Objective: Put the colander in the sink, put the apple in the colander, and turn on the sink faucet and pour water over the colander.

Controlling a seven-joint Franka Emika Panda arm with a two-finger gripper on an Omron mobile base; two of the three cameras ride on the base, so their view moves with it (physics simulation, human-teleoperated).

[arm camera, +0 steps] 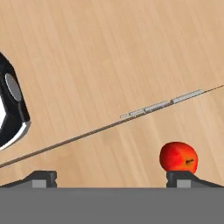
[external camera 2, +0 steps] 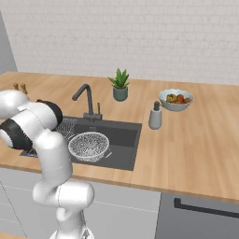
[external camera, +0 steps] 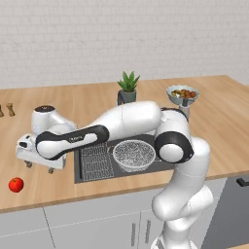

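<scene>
The colander (external camera: pixel 134 154) sits in the sink (external camera: pixel 165 165) beside the wire rack (external camera: pixel 95 162) — nothing inside it. The apple (external camera: pixel 16 185) lies on the bench (external camera: pixel 58 189), left of the sink. The end effector (external camera: pixel 40 167) hangs near it — fingers apart.

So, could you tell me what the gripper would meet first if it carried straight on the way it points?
Probably bare wooden counter. The gripper is open, and the apple sits just above one fingertip, off centre.

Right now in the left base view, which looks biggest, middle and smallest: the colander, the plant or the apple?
1. Colander, sitting in the sink, looks biggest.
2. Plant comes next, though it stands farther back, so it's less sure.
3. Apple looks smallest.
</scene>
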